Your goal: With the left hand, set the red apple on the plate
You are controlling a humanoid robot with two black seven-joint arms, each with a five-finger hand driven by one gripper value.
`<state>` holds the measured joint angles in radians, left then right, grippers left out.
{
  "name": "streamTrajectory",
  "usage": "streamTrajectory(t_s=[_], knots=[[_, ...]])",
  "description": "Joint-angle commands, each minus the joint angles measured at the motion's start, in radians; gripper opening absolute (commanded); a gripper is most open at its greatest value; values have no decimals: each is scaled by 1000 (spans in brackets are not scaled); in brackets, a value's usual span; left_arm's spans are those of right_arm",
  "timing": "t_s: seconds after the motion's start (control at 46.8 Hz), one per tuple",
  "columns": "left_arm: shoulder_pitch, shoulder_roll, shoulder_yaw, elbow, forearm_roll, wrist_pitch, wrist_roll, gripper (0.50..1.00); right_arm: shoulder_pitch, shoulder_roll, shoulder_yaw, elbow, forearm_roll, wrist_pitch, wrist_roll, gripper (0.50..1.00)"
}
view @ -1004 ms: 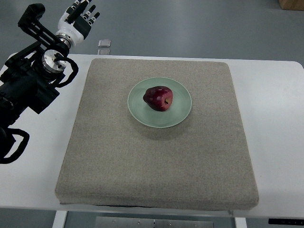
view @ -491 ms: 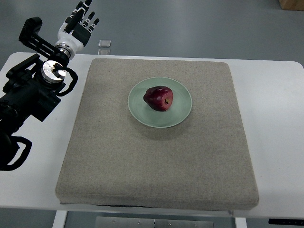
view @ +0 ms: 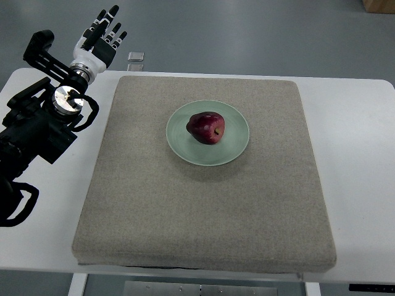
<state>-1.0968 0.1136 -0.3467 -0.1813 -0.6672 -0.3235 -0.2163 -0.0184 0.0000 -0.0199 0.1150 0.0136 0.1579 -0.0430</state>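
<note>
The red apple (view: 206,127) lies on the plate (view: 234,151), a little left of its middle, with the stem hollow turned toward the right. It rests on its side and looks stable, because the shallow dish of the plate keeps it from rolling. The plate is pale green and sits on the far half of a grey mat (view: 203,203), which covers most of the white counter (view: 364,185). I think the soft mat is there to protect the things and to stop them sliding.

The left hand (view: 99,40) is well apart from the apple, beyond the far left corner of the mat, raised over the counter's edge. Its fingers (view: 112,13) are spread wide and straight and hold nothing. The black left arm (view: 37,123) comes in from the left edge of the picture. Nothing stands between the hand and the fruit. Judging from this, the placing seems done, and the empty hand is clear of the plate. A small clear object (view: 136,57) lies just beside the far edge of the counter. The right hand does not show.
</note>
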Motion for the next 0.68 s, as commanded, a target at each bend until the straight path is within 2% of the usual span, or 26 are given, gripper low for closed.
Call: streamTrajectory(t_s=[0.0,0.662], knots=[[0,1,0,2,0,-2,0,992,0,0,0,0,0,0,0,930],[-9,3,0,0,0,0,2,992,-8,0,-5,25,-1,20,-1,932]])
